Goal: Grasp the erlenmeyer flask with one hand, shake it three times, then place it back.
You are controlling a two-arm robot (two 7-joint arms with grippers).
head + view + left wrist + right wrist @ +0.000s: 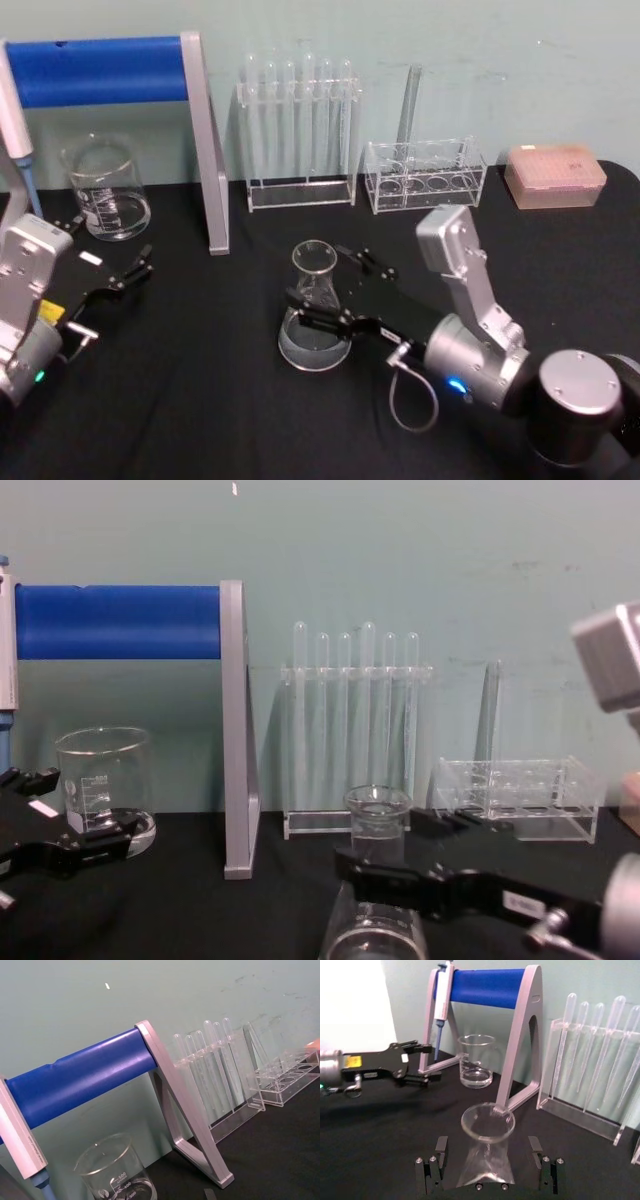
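Right hand [333, 285] fingers spread; left hand [128, 273] seemingly open

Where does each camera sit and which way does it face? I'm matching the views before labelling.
Head: high, looking down at the flask, right gripper around it, left gripper near the beaker.
Chest: low, facing the wall; both grippers show.
Left wrist: on the left arm, facing the blue stand.
Right wrist: on the right arm, its open fingers flanking the flask.
All four views share the beaker.
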